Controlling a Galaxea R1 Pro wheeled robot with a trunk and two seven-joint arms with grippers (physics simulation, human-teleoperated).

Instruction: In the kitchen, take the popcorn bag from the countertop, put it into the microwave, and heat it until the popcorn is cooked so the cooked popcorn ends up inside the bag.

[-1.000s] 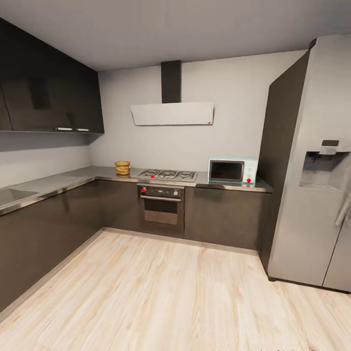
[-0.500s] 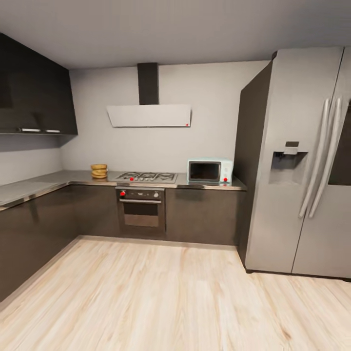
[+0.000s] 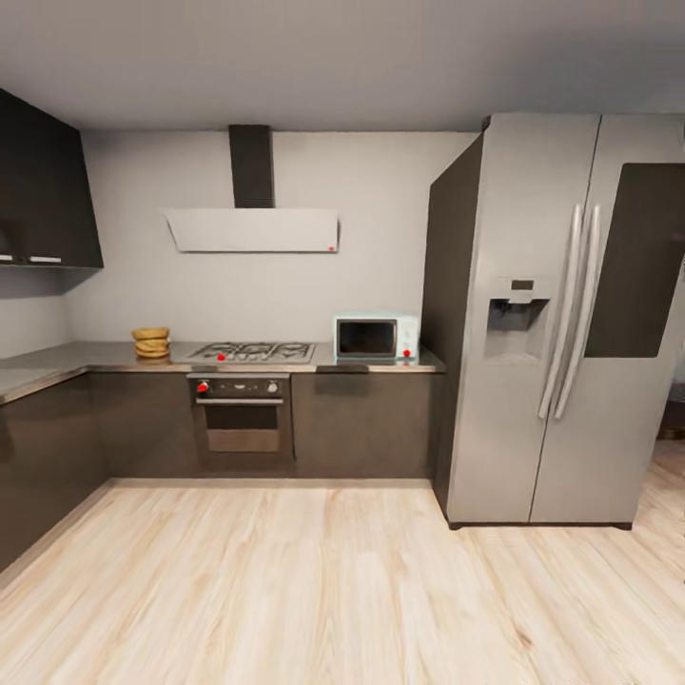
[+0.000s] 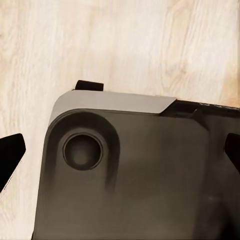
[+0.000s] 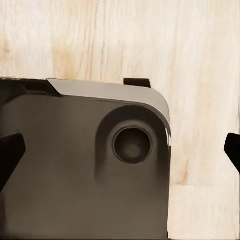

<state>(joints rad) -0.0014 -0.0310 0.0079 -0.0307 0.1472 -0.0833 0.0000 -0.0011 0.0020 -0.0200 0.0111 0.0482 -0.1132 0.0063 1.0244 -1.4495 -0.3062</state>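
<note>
Pale wood flooring (image 3: 323, 590) is stretching across the near half of the head view, and a kitchen is being faced from well back. Along the far wall the grey surface (image 3: 371, 362) is being carried on dark cabinets, with the popcorn bag (image 3: 151, 342) sitting at about ten o'clock from the picture's centre, just beside the hob (image 3: 252, 352). The microwave (image 3: 377, 337) is standing at the surface's other end, just right of the picture's centre, its door shut, next to the tall steel fridge (image 3: 542, 314) at three o'clock. A built-in oven (image 3: 240, 413) is set under the hob.

Over the last second the whole picture has been swept sideways: the fridge is now being shown nearly whole, while the left run of cabinets has been mostly lost from the frame. This is being read as the camera turning with the robot, not as any movement of the kitchen things. The bag and microwave are both being kept in sight, so the approach is judged to be only beginning, with nothing yet picked up.

In both wrist views the robot's dark base (image 4: 135, 175) is being looked down upon over the floor. Dark tips of the left claw (image 4: 120, 152) and right claw (image 5: 120, 150) are being seen far apart at the picture edges, so both are released and empty.
</note>
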